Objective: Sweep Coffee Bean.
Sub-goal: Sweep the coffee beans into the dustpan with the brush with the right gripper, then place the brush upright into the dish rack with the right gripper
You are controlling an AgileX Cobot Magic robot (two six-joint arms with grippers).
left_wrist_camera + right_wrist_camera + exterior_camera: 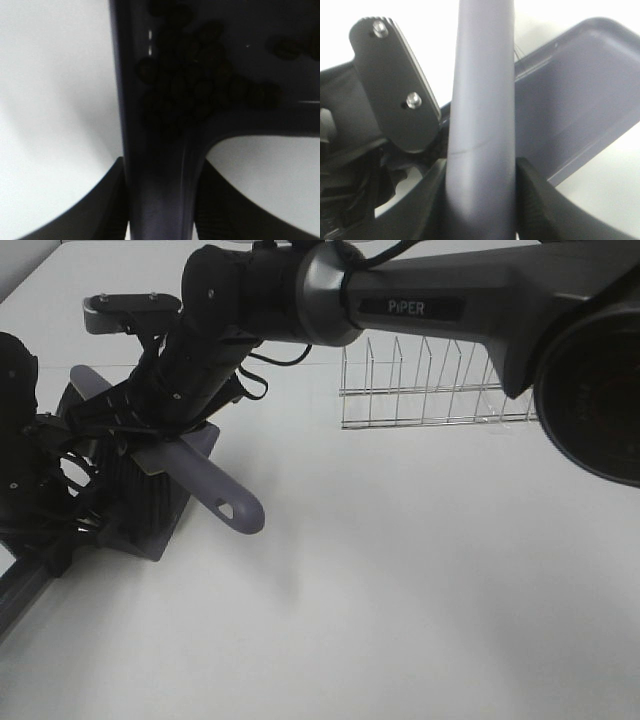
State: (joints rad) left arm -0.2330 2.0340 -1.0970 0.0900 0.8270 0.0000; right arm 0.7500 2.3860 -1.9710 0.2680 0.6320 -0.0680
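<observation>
High view: my right arm reaches across to the left, brush (215, 490) lying over the dustpan (150, 543) on the surface (400, 600); wire rack (420, 390) behind.
Left wrist: left jaws clamped on the dustpan handle; coffee beans (200, 90) heaped inside the pan just past it.
Right wrist: right jaws clamped on the brush handle.

The coffee beans (200, 85), small dark ovals, lie clustered together inside the dark purple dustpan (250, 25).
</observation>
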